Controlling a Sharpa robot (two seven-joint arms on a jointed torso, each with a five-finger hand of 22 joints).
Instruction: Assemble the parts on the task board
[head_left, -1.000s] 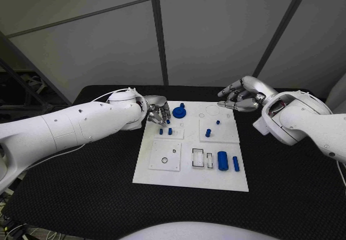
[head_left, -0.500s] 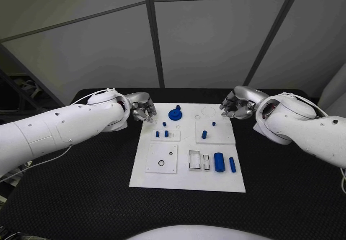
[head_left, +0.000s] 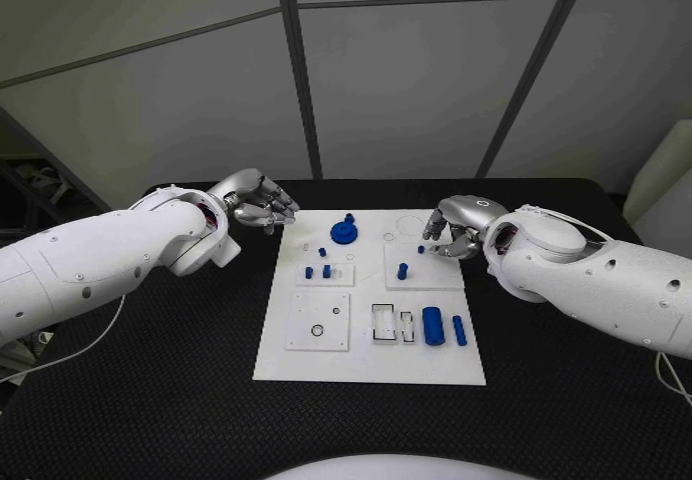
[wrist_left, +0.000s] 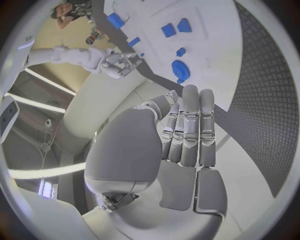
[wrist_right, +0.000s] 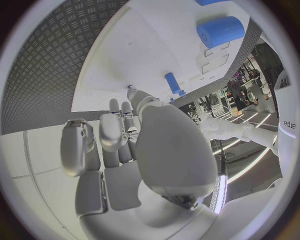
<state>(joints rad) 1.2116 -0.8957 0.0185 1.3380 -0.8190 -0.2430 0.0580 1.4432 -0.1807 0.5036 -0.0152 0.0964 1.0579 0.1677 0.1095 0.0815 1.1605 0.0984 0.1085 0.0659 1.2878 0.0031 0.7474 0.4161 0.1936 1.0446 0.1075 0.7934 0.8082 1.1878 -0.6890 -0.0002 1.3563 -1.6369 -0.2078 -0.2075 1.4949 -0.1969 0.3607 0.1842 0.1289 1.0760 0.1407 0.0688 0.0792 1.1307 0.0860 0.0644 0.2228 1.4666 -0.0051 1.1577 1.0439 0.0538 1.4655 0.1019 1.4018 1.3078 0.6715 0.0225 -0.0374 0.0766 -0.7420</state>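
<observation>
Head view: I look down from high up at the whole task board.
Left wrist view: I sit close behind the left hand, facing the board.
Right wrist view: I sit close behind the right hand.
Shared: the board's far end.

The task board lies flat at the centre of the black table. The left hand hovers off the board's far-left corner, fingers curled in, holding nothing. The right hand sits over the board's far-right edge, fingers curled downward; whether it holds anything cannot be told. A blue round part stands near the far edge. Small blue pegs stand left of centre. A blue cylinder and a thinner blue pin lie side by side near the right edge.
</observation>
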